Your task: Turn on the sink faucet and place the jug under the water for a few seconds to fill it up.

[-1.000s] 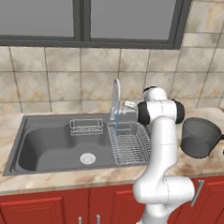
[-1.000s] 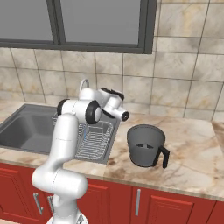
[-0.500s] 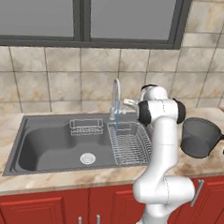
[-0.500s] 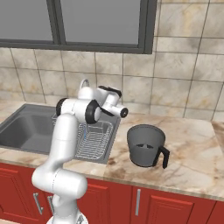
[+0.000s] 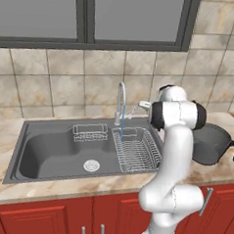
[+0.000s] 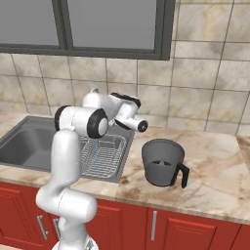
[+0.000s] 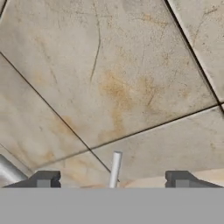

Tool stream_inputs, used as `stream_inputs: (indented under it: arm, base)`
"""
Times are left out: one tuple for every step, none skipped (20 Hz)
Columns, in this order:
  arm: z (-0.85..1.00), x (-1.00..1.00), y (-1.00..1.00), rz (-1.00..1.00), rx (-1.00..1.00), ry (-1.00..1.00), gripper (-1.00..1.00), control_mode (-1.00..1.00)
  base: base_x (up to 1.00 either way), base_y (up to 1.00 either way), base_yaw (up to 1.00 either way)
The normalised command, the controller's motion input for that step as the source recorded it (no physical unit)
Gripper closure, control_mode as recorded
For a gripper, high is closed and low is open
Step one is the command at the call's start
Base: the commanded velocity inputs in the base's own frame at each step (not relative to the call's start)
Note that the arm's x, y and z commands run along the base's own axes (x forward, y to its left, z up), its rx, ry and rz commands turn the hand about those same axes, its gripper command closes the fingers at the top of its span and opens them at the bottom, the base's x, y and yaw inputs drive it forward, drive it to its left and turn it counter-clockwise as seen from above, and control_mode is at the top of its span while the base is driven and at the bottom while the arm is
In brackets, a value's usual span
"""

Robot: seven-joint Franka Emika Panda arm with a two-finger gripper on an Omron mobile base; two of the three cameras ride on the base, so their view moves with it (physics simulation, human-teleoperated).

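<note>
The bench [image 5: 45, 195] of mottled beige stone ran along the tiled wall [image 5: 57, 81] under a dark-framed window [image 5: 91, 14], with red cabinet fronts [image 5: 49, 220] below it. Set into the bench, the sink [image 5: 53, 152] was a wide dark grey basin with a round drain [image 5: 91, 165] in its floor, a wire rack [image 5: 135, 149] lying in its right part and a small wire basket [image 5: 90, 132] against its back wall.

The white arm [image 5: 172, 161] rose at the bench front, right of the sink, and bent over towards the back wall behind the rack.

The jug [image 6: 162, 162], dark grey with a black side handle [image 6: 182, 176], stood upright and empty on the bench to the right of the sink, well apart from the basin and from the stream; in the left base view it [image 5: 210, 144] was partly hidden behind the arm.

The sink faucet [image 5: 121, 102] stood at the back rim of the sink, its arched spout over the left edge of the rack. The water [image 5: 121, 130] fell from the spout as a thin light blue line onto the rack.

The gripper [image 7: 113, 180] faced the tiled wall, its jaws spread wide, with the small chrome lever [image 7: 115, 169] standing between the fingertips [image 7: 43, 180] and touching neither.
</note>
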Motion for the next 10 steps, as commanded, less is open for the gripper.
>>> stream_inputs:
  arm:
    - [0.83, -0.42, -0.42, -0.09, 0.0, 0.0, -1.0, -1.0]
    - [0.99, -0.47, -0.44, -0.08, 0.0, 0.0, -1.0, -1.0]
    - [0.92, -0.36, -0.29, -0.06, -0.01, 0.0, -1.0, -1.0]
    - [1.0, -0.4, -0.34, -0.07, -0.02, 0.0, -1.0, -1.0]
    - [1.0, -0.38, -0.25, -0.03, -0.03, 0.0, -1.0, -1.0]
    - [1.0, -0.36, -0.26, -0.03, -0.05, 0.0, -1.0, -1.0]
    - [1.0, -0.44, -0.27, -0.04, -0.05, 0.0, -1.0, -1.0]
    - [1.0, -0.36, -0.14, -0.03, -0.05, 0.0, -1.0, -1.0]
    - [1.0, -0.49, -0.16, -0.04, -0.07, 0.0, -1.0, -1.0]
    - [0.91, -0.49, -0.22, -0.05, -0.09, 0.0, -1.0, -1.0]
  base:
    - [0.0, 0.0, 0.0]
    - [0.0, 0.0, 0.0]
    - [0.0, 0.0, 0.0]
    - [0.0, 0.0, 0.0]
    - [0.0, 0.0, 0.0]
    - [0.0, 0.0, 0.0]
    - [0.0, 0.0, 0.0]
    - [0.0, 0.0, 0.0]
    - [0.0, 0.0, 0.0]
    - [0.0, 0.0, 0.0]
